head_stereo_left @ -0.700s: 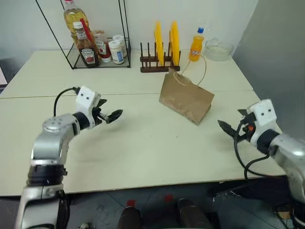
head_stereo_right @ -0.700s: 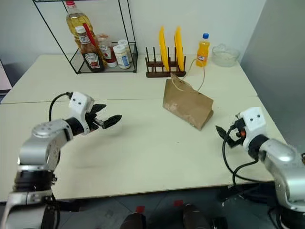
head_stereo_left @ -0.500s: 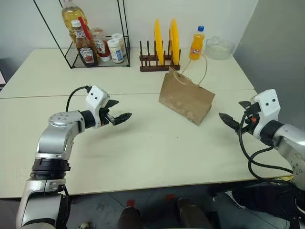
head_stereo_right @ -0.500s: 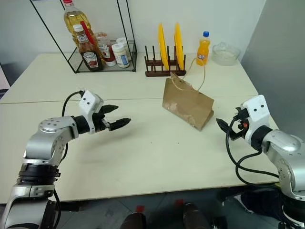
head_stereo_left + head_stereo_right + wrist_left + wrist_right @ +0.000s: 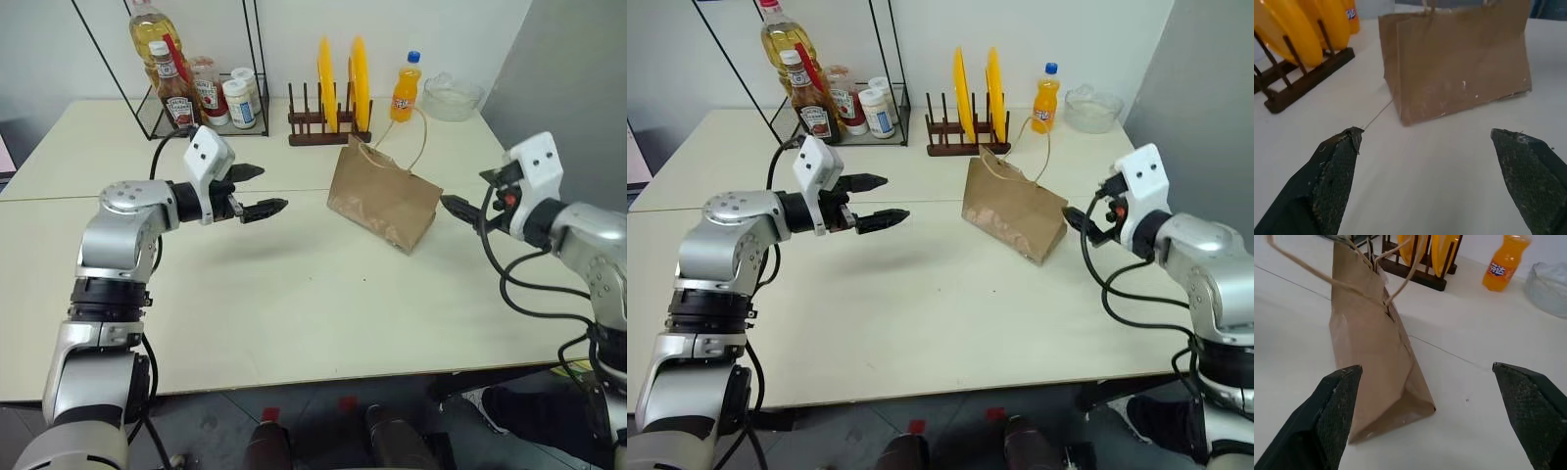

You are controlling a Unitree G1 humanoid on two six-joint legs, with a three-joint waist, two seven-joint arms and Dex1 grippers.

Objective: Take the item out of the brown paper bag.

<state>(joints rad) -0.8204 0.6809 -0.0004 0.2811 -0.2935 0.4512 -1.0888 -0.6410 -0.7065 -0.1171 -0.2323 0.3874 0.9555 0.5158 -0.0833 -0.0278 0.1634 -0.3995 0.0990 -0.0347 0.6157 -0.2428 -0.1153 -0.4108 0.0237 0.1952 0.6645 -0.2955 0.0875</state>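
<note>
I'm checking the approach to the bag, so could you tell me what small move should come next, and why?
Probably bring both open grippers closer to the brown paper bag, the right gripper towards its cord handles. The bag stands upright between them with its top pinched shut, the left gripper hangs well short of it, and neither touches it.

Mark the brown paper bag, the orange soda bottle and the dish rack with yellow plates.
brown paper bag (image 5: 384,201): left eye view, on its broad crumpled front.
orange soda bottle (image 5: 404,94): left eye view, on the body at the label.
dish rack (image 5: 950,150): right eye view, on the dark wooden base.
</note>
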